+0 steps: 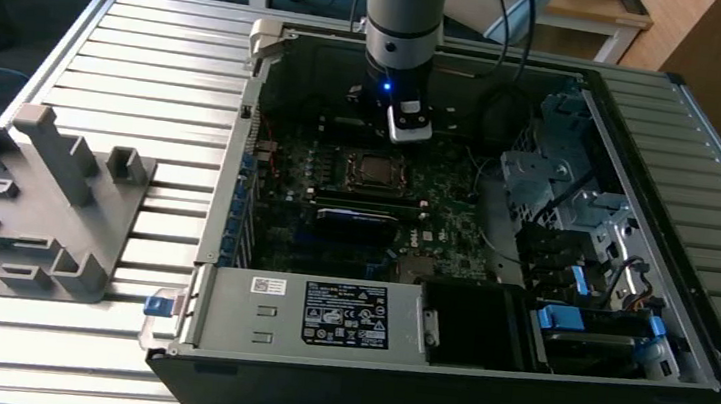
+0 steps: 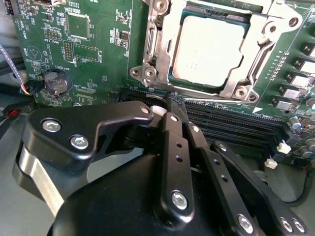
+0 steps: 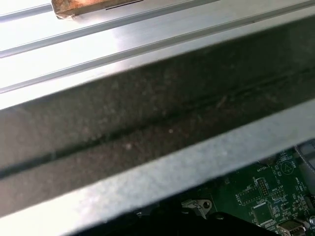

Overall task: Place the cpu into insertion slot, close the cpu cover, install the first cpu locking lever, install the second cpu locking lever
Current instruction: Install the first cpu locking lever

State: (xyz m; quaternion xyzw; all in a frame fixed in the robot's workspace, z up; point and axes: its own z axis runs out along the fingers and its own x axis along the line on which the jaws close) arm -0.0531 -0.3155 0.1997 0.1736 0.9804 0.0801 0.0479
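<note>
The cpu (image 2: pixel 209 49), a dull silvery square, lies in the insertion slot (image 2: pixel 211 6) on the green motherboard. The cpu cover (image 2: pixel 160 46), a silvery frame plate, lies flat around it with the chip showing through its window. In the exterior view the same socket (image 1: pixel 372 170) sits mid-board inside the open computer case. My gripper (image 1: pixel 406 134) hangs just behind the socket, apart from it. In the second wrist view its black fingers (image 2: pixel 173 128) come together at the tips, and the gripper (image 2: pixel 170 102) is shut with nothing held.
Black memory slots (image 2: pixel 236 128) run beside the socket, close to the fingertips. A coin battery (image 2: pixel 55 82) sits on the board. A labelled grey power supply (image 1: pixel 322 314) and blue drive bays (image 1: pixel 589 322) fill the case front. A grey fixture (image 1: pixel 39 198) stands on the exterior view's left.
</note>
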